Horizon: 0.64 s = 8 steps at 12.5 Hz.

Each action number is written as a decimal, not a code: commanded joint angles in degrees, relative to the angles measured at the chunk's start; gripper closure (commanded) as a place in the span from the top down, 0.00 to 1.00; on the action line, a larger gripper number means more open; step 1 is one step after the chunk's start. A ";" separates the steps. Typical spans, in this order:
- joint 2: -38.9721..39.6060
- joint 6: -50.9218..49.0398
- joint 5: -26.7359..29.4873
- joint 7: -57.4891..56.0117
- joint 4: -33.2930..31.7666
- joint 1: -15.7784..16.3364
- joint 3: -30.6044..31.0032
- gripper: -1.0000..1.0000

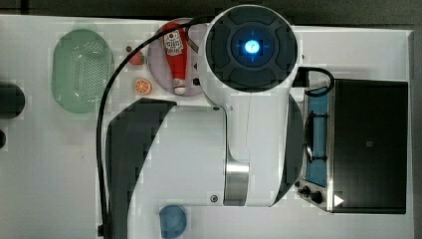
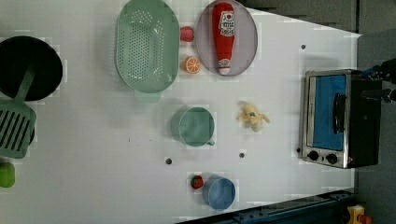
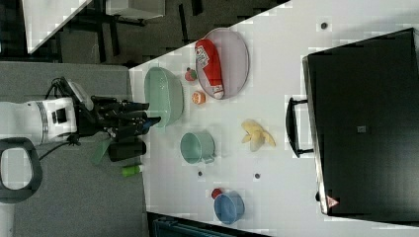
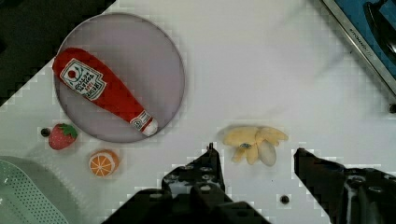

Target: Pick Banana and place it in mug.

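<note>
Hand fingers apart, nothing held, high above desk w/ banana seen between the tips in wrist view; banana lies loose on desk, in left view between mug and oven, apart from both. Step in hand = approach/pick: judge best to drop straight down, close across the bunched middle where the peel flaps meet, not on a flap, then lift clear before crossing to mug. Room is good: open desk all round banana; plate w/ ketchup lies well off, oven is the nearest obstacle on the left view's right.
</note>
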 commanded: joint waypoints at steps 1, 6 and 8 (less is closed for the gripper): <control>-15.93 -1.23 -0.39 4.36 -16.17 -0.89 -0.74 0.79; -14.06 0.16 -0.39 -3.70 -17.02 -0.81 -0.34 1.00; -11.63 2.45 -0.39 -12.40 -18.19 -0.82 -0.35 1.00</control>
